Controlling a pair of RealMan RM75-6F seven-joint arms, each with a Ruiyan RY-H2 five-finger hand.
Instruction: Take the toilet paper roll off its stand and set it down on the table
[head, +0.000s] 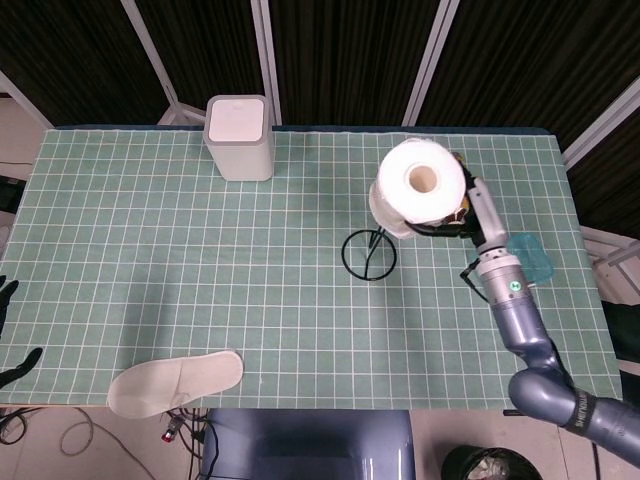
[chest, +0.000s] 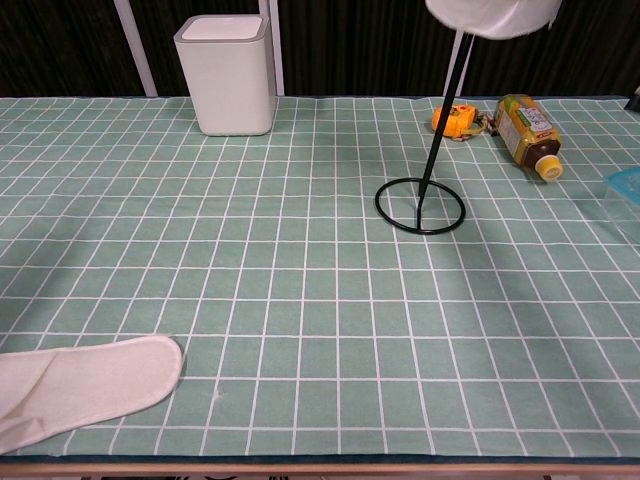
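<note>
My right hand (head: 466, 206) grips the white toilet paper roll (head: 420, 186) from its right side and holds it high above the table. The chest view shows only the roll's underside (chest: 492, 16) at the top edge, and the hand is out of frame there. The black wire stand (head: 368, 256) stays on the table, its ring (chest: 420, 206) flat and its rod rising to the roll's underside. From the head view the roll's core looks hollow, with no rod in it. My left hand (head: 6, 296) shows only as dark fingertips, spread apart, at the far left edge, off the table.
A white bin (head: 239, 136) stands at the back left. A white slipper (head: 176, 382) lies at the front left. An orange tape measure (chest: 455, 118) and a tea bottle (chest: 526, 126) lie behind the stand. A blue container (head: 531, 256) sits right of my right wrist.
</note>
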